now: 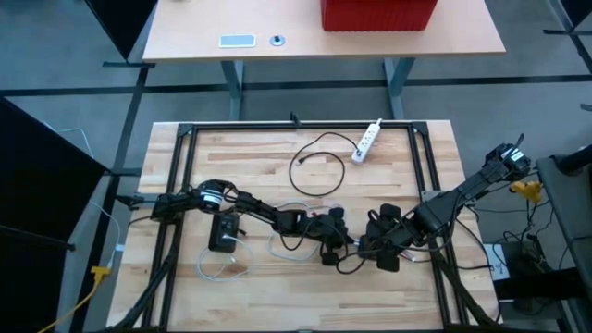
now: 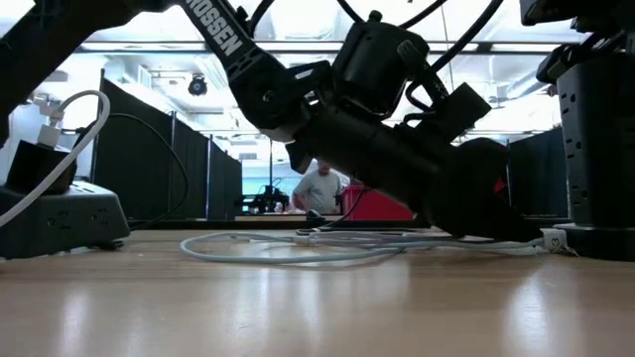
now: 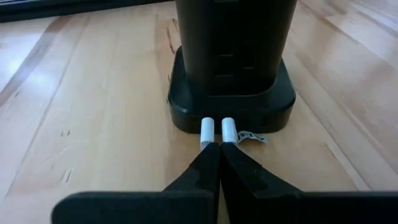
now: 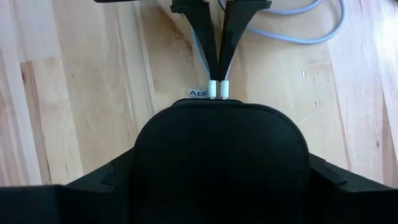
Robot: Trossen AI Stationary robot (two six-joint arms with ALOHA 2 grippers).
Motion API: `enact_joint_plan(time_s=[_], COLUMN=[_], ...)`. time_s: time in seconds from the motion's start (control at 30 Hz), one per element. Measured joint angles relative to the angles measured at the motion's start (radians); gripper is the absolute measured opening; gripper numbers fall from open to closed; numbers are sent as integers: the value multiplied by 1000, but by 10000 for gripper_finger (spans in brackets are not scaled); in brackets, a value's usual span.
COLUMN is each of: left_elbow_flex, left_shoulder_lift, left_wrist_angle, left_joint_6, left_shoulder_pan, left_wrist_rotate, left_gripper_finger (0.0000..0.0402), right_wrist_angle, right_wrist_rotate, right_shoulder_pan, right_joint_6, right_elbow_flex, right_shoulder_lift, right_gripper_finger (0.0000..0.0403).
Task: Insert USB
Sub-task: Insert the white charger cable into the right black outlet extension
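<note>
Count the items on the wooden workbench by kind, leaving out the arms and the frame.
White power strip: 1
Black cable: 1
White USB plugs: 2
Black hub: 1
Black charger block: 1
Total: 6

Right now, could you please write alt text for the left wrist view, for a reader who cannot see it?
The left gripper, its dark fingers closed together, holds two white USB plugs right at the base of a black block standing on a light wooden table. A small white tag lies beside the plugs.
</note>
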Motion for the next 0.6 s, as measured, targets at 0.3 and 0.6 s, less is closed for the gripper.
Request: enact_joint_plan(time_s=[0.3,0.6], left_elbow_flex=[7,-43], left_shoulder_lift=[0,-109], left_wrist_angle=[8,-50], left_joint_6=[-15,6], left_shoulder_pan=[-1,-1], left_wrist_rotate=[-15,-47], left_gripper_finger=[0,0], right_wrist_angle=[3,22], right_wrist_rotate=[0,5], right_shoulder_pan=[0,-1], right_joint_6=[-5,-15], right_elbow_flex=[0,-2], right_shoulder_lift=[0,2], right_gripper_finger=[261,261])
